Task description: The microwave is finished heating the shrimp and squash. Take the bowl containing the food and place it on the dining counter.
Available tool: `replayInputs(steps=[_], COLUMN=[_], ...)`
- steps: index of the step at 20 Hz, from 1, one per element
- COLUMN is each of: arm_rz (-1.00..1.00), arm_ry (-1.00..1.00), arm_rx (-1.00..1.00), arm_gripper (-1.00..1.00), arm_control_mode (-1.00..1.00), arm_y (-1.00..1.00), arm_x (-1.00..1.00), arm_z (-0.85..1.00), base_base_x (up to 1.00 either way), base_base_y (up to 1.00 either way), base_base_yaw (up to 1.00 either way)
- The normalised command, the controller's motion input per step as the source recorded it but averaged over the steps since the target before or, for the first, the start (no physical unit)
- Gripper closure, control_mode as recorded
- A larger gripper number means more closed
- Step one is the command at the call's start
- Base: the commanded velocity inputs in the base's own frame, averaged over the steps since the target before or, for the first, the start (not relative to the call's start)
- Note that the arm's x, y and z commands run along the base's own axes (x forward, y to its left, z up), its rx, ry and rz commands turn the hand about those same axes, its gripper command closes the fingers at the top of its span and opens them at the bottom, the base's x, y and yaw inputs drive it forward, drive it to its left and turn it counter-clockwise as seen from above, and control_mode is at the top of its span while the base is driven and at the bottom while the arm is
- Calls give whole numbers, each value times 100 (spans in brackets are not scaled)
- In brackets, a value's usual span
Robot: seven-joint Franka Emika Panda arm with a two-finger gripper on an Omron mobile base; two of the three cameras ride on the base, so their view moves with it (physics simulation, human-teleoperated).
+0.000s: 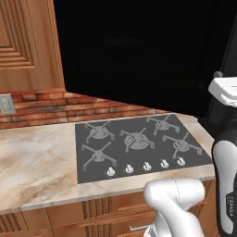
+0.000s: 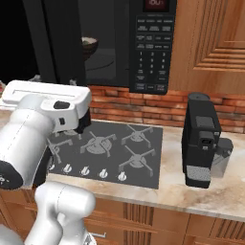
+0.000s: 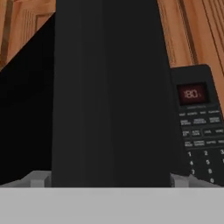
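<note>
Two finger tips of my end effector (image 3: pixel 109 179) stand spread wide, one on each side of the microwave door's (image 3: pixel 111 87) dark edge, gripping it. That door stands open and juts toward me, edge-on in the hand view.

Beside it, the microwave (image 2: pixel 148 43) carries its control panel (image 3: pixel 199 127). A red display (image 3: pixel 191 93) reads something like "180", though it is blurred. Below it come rows of small buttons whose labels I cannot read, then white keypad digits, with 1 and 2 legible.

In the right base view, the bowl (image 2: pixel 89 46) sits inside the open cavity toward its left side, dark outside with a pale inside. Its contents are too small to tell.

Beneath the microwave, a grey gas cooktop (image 2: pixel 103 148) is set into the marbled counter (image 2: pixel 191 191) near the front edge. A black coffee machine (image 2: pixel 203 143) stands just right of the cooktop, before the brick backsplash (image 2: pixel 143 115).
</note>
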Motion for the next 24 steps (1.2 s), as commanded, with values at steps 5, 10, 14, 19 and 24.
replayInputs(steps=[5, 10, 14, 19, 24], arm_rz=[5, 28, 12, 0, 0], arm_ry=[-3, -10, -25, 0, 17], arm_rx=[0, -5, -5, 0, 7], arm_gripper=[-100, -100, -100, -100, -100], arm_control_mode=[-100, -100, -100, -100, -100], arm_y=[-64, -14, 33, 0, -52], arm_x=[-100, -100, -47, 0, -4], arm_z=[19, 14, 19, 0, 0], base_base_x=[0, 0, 0, 0, 0], base_base_y=[0, 0, 0, 0, 0], base_base_yaw=[0, 0, 0, 0, 0])
